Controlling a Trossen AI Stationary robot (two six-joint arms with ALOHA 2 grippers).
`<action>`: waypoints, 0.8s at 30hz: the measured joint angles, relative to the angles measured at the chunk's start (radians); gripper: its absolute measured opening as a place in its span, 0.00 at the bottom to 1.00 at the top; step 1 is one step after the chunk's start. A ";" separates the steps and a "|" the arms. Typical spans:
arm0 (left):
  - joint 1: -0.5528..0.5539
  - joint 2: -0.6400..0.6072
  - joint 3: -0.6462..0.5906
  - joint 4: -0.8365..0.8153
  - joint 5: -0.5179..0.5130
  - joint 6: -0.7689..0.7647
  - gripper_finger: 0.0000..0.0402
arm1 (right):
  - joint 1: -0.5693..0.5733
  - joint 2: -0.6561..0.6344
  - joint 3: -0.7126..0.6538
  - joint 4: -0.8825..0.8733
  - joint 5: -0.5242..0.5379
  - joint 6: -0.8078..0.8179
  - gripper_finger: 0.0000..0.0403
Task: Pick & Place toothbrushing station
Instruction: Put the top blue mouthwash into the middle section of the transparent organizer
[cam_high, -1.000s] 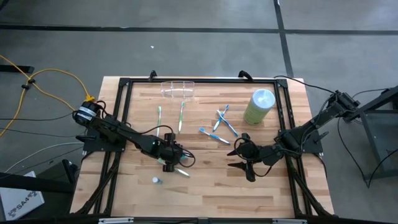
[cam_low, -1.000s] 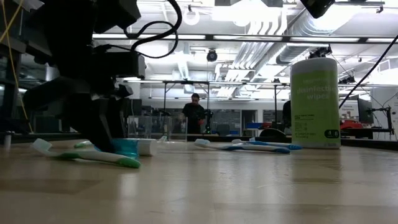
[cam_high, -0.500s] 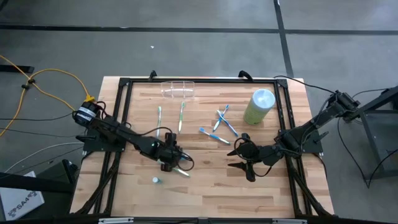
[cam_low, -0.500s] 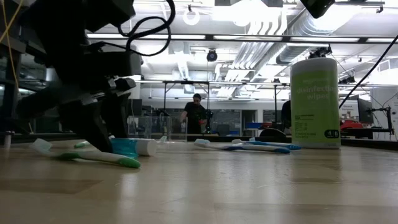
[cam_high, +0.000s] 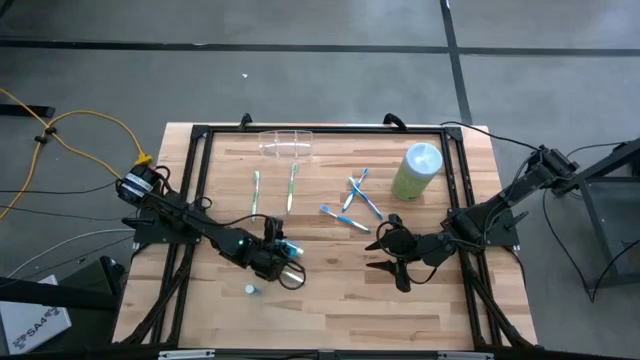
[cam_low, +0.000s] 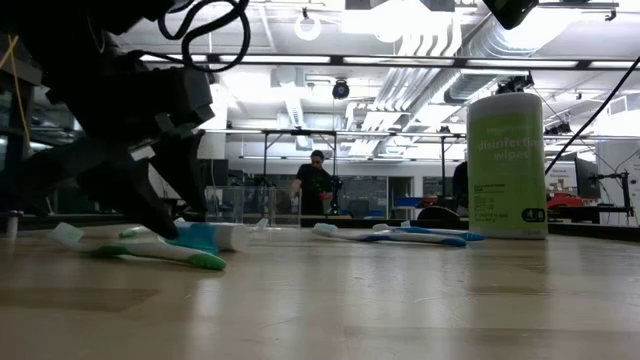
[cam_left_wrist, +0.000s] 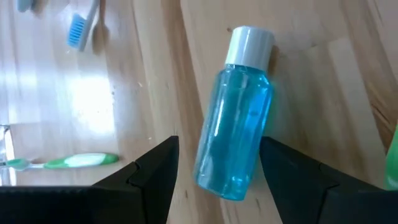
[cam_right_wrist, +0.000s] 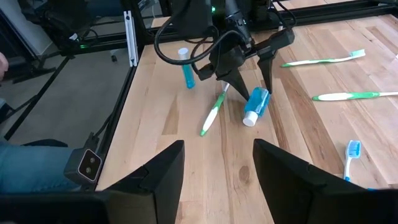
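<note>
**Left fingers spread around a small blue bottle**

Nearest, low in the frame of the high view: a tiny white-capped blue vial (cam_high: 251, 290) standing alone on the wooden slatted tabletop (cam_high: 330, 310), lower left of centre. Just above it, the left gripper (cam_high: 284, 255), fingers (cam_left_wrist: 155, 171) spread wide and set either side of a small clear-blue plastic bottle with a white cap (cam_left_wrist: 236, 115), lying on its side. No squeeze visible; a sliver of wood showing between bottle and each finger in the left wrist view. Beside the bottle, a green-and-white toothbrush (cam_right_wrist: 213, 111) flat on the wood.

At the same height, right of centre: the right gripper (cam_high: 396, 262), hovering over bare wood, fingers (cam_right_wrist: 158, 174) parted and holding nothing.

Farther up, mid-frame: two green-handled toothbrushes (cam_high: 257, 190) lying roughly parallel, left of centre; a loose cluster of blue-and-white toothbrushes (cam_high: 355, 200) crossing one another at centre. To their right, a light green cylindrical wipes canister with a pale lid (cam_high: 417, 171), upright.

Farthest, at the top edge of the tabletop, left of centre: the small clear plastic toothbrushing station (cam_high: 287, 143), well apart from both grippers, untouched.

Beyond the tabletop in the low view: a person in dark clothing (cam_low: 316, 186) standing in the room behind.
</note>
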 joint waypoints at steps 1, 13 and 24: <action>0.003 0.006 0.000 -0.001 0.008 0.000 0.54 | 0.000 0.000 0.000 0.000 0.000 0.000 0.45; 0.014 0.064 0.003 0.015 -0.012 0.053 0.54 | 0.000 0.000 0.000 0.000 0.000 0.023 0.45; 0.016 0.066 0.002 0.012 -0.017 0.065 0.48 | 0.000 0.000 0.000 0.000 0.000 0.023 0.45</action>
